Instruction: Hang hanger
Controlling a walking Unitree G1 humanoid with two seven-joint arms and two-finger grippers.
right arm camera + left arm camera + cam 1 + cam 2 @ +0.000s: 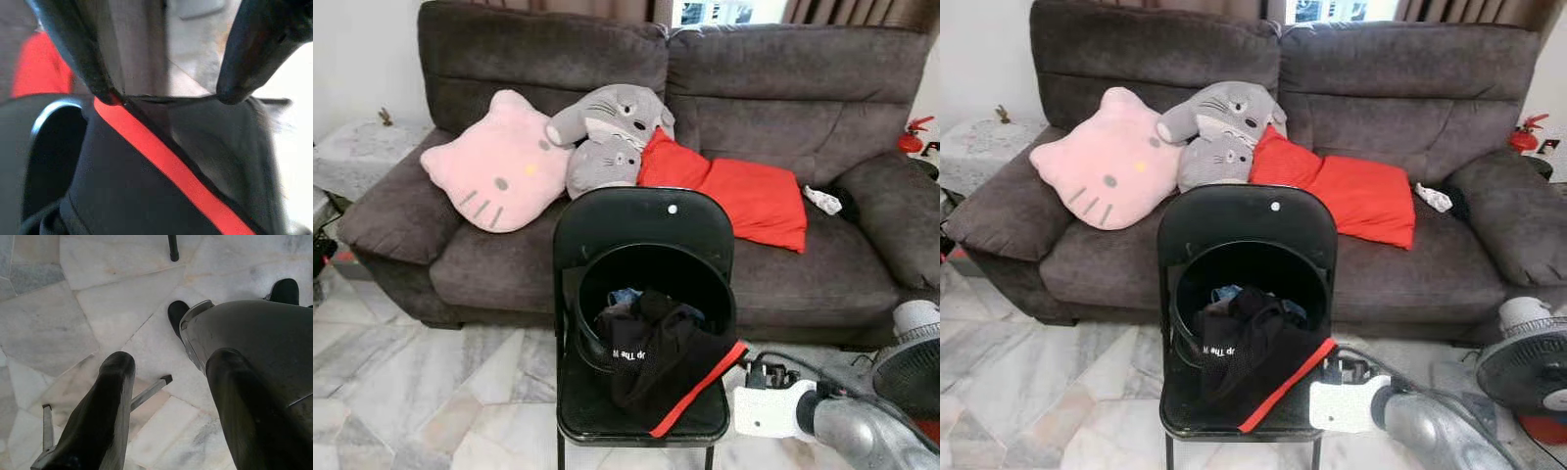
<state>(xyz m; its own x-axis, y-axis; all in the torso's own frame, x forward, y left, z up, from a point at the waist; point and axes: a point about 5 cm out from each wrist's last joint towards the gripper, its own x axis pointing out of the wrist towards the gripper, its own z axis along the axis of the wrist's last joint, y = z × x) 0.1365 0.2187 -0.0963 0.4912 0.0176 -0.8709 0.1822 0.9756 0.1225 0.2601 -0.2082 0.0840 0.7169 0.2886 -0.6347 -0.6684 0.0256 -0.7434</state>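
**Left eye view.** A black metal folding chair (636, 220) stands in front of a dark grey fabric sofa (773, 88). A round black plastic bucket (597, 284) lies tipped on the chair's seat, with its mouth towards the camera. A black garment with a red trim (666, 367) spills out of the bucket, with something blue behind it. The garment's long axis runs from the bucket to the seat's front right corner, and the red edge slants up to the right. The silver right arm (862, 431) reaches in low from the right, its white wrist beside that edge. On the sofa lie a pink cat-face cushion (494, 162), two grey plush toys (607, 132), a red cushion (744, 196) and a small white crumpled cloth (822, 200).

**Right eye view.** A round grey floor fan (1528, 362) stands on the pale marble floor (1038, 392), right of the chair.

**Left wrist view.** The left gripper (171, 362) hangs over the marble with its fingers spread and nothing between them. A thin grey angled metal bar (146, 392) lies below it. I cannot tell whether it is the hanger, and no clear hanger can be made out.

**Right wrist view.** The right gripper (168, 95) is spread wide. The left fingertip is at the garment's red-trimmed corner, the right one is over the chair seat's edge, and the red stripe runs diagonally away beneath. It is not clamped on the cloth.
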